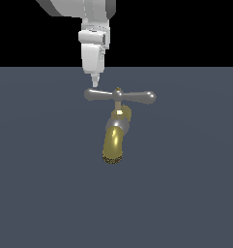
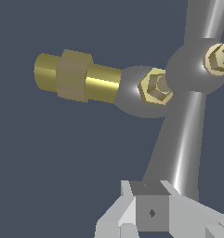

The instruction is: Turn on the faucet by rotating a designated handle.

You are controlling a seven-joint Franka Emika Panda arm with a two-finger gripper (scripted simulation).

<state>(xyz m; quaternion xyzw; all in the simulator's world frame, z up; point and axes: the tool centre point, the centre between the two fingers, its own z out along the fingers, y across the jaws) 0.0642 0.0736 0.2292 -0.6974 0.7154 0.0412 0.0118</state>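
The faucet has a brass-yellow spout, a grey collar and a thin stem. The handle, a silver crossbar with bulbous ends and a small brass knob at its centre, tops the stem. My gripper hangs straight down, just above the handle's end on the exterior view's left. Its fingers look pressed together with nothing between them. In the wrist view the gripper sits right by one arm of the handle. I cannot tell whether it touches the bar.
The faucet stands alone on a flat dark grey-blue floor. A black background lies behind the arm.
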